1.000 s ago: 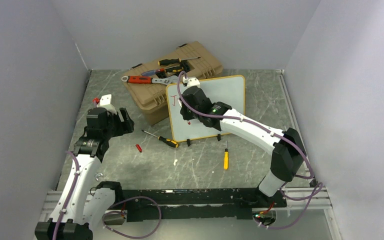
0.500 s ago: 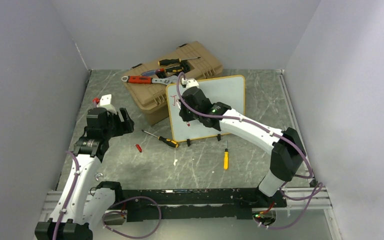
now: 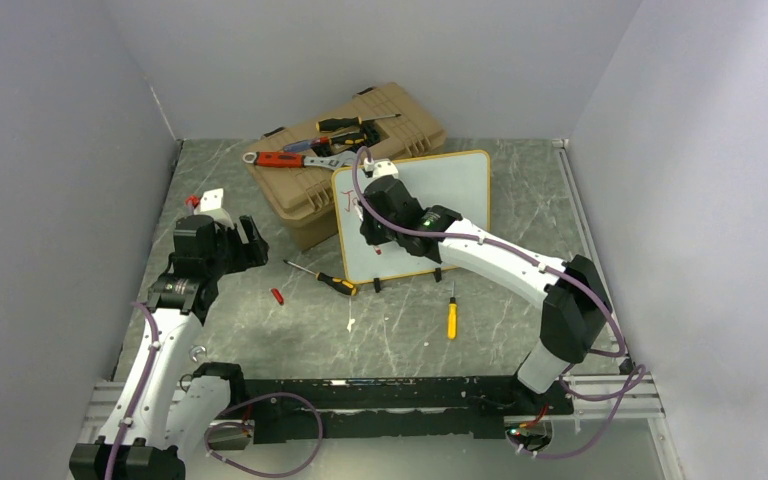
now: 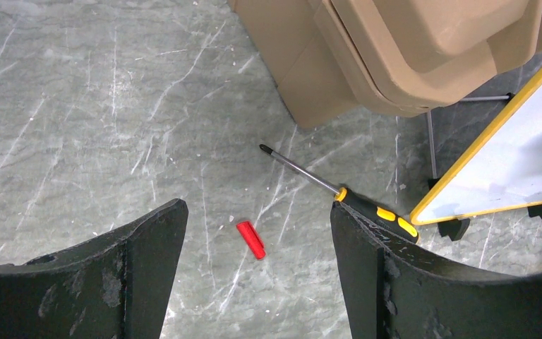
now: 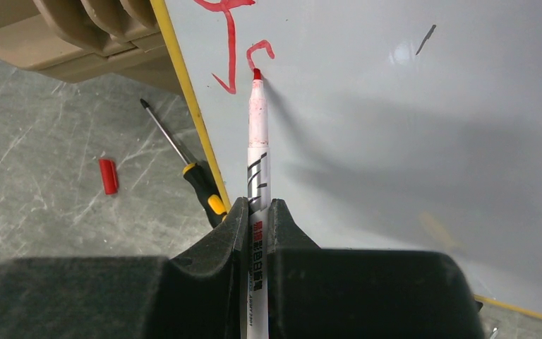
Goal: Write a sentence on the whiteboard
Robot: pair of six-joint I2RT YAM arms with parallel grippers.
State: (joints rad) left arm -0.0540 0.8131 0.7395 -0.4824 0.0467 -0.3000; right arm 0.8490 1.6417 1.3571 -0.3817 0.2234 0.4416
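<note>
Right arm extends forward-left, its gripper pinching marker against whiteboard.

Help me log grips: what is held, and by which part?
The right gripper pinches the marker by its barrel; the left gripper holds nothing.

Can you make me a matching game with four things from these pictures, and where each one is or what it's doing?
Things:
1. red marker
2. red cap
3. red-handled wrench
4. left claw

Places or states:
a. lying on top of the tan toolbox
b. open, holding nothing
c. pinched in the right claw, tip at the whiteboard
d. lying on the table near a screwdriver

Pairs: 1-c, 2-d, 3-a, 4-b
</note>
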